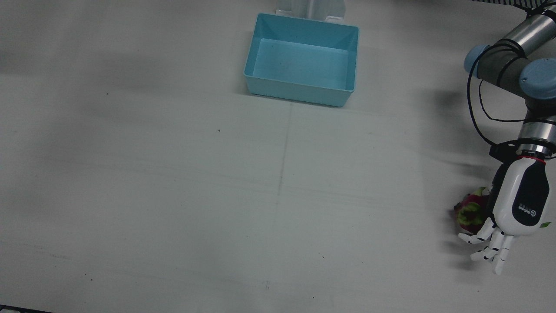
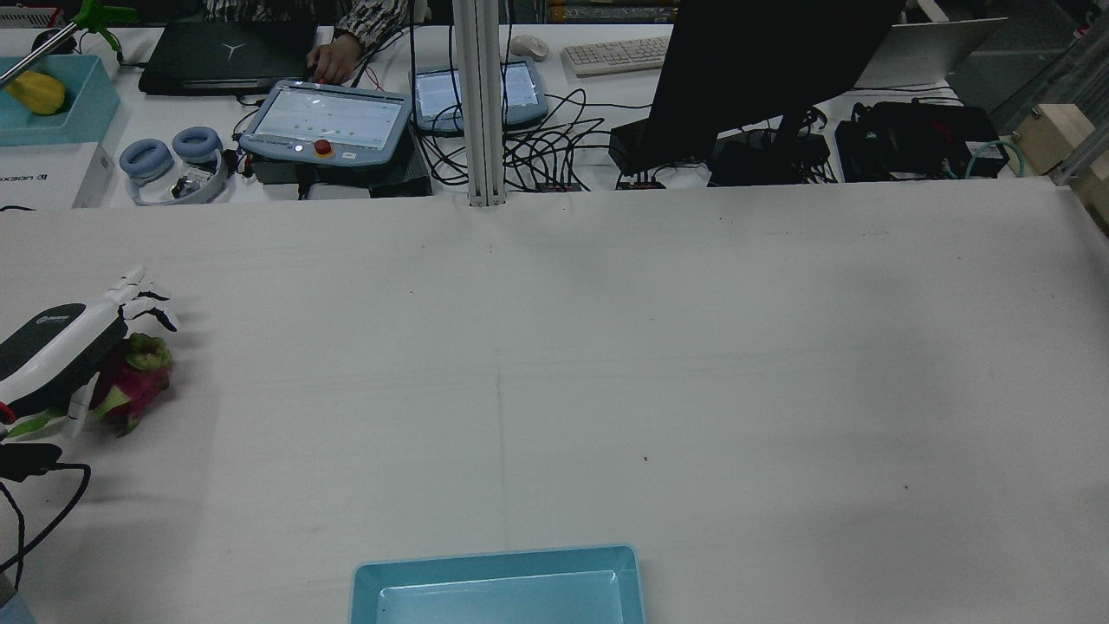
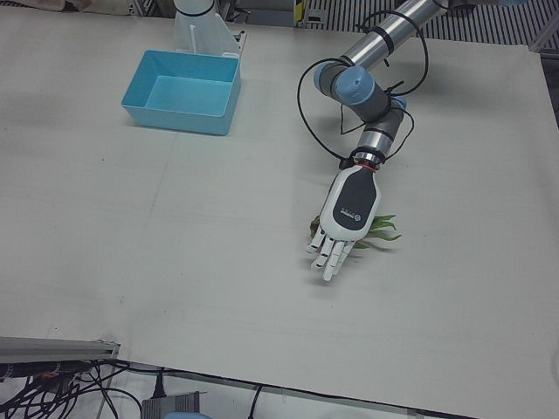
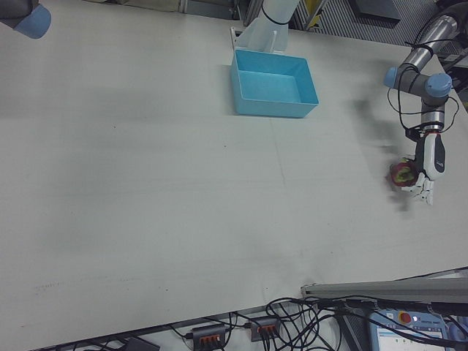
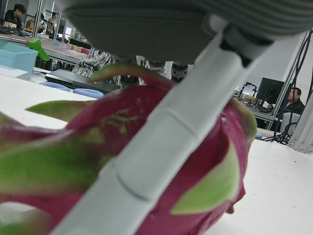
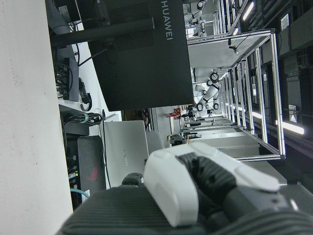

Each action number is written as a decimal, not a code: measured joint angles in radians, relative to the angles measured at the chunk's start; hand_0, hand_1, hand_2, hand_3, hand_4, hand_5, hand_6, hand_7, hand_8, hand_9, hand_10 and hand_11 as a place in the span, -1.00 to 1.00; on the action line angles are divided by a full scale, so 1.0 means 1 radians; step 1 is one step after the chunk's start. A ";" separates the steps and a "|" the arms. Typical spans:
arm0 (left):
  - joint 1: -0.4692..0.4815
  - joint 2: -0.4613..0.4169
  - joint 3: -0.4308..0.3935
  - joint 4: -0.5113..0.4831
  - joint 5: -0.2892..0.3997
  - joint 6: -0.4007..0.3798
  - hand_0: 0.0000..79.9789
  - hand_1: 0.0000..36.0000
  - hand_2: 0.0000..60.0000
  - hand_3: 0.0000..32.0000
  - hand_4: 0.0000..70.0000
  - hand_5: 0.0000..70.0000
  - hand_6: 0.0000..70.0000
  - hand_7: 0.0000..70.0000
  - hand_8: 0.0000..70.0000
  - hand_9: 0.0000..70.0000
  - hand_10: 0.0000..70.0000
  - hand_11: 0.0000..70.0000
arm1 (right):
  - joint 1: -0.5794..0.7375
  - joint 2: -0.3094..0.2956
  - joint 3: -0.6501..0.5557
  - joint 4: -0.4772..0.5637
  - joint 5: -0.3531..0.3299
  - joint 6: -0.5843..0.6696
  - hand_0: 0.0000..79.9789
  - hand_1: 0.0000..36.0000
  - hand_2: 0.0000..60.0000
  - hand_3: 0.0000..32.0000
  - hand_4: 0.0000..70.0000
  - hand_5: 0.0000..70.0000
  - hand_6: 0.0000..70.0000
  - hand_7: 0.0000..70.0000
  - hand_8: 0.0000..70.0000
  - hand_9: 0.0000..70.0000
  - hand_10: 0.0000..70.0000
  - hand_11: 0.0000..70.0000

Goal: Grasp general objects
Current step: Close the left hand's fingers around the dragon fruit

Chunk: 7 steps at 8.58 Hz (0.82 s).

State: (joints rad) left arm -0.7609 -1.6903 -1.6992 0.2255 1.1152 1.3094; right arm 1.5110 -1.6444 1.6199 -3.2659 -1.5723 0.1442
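Dragon fruit (image 2: 134,386) lies on the desk (image 2: 606,364) under the left hand (image 2: 65,347), whose fingers (image 1: 493,248) stretch apart past it; likely firm, light and waxy, with floppy scales, it wants gripping around its belly.

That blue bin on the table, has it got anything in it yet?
Empty. The blue bin shows only its bare floor in the front view, and the dragon fruit lies far off on the table, under the left hand.
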 measured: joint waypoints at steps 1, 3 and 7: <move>0.000 -0.003 0.012 -0.003 0.000 0.000 1.00 1.00 1.00 -1.00 -1.00 1.00 -1.00 0.05 -1.00 -0.83 -1.00 -1.00 | 0.000 0.000 0.000 0.000 0.000 0.000 -1.00 -1.00 -1.00 -1.00 -1.00 -1.00 -1.00 -1.00 -1.00 -1.00 -1.00 -1.00; 0.000 -0.006 0.024 -0.006 0.000 0.002 1.00 1.00 1.00 -1.00 -1.00 1.00 -1.00 0.46 -1.00 -0.75 -1.00 -1.00 | 0.000 0.000 0.000 0.000 0.000 0.000 -1.00 -1.00 -1.00 -1.00 -1.00 -1.00 -1.00 -1.00 -1.00 -1.00 -1.00 -1.00; 0.002 -0.025 0.046 0.009 0.000 0.004 1.00 1.00 1.00 -1.00 -0.13 1.00 -0.54 1.00 -0.94 -0.48 -1.00 -1.00 | 0.000 0.000 0.000 0.000 0.000 0.000 -1.00 -1.00 -1.00 -1.00 -1.00 -1.00 -1.00 -1.00 -1.00 -1.00 -1.00 -1.00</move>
State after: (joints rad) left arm -0.7594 -1.7154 -1.6529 0.2347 1.1152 1.3130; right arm 1.5110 -1.6444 1.6199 -3.2658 -1.5723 0.1442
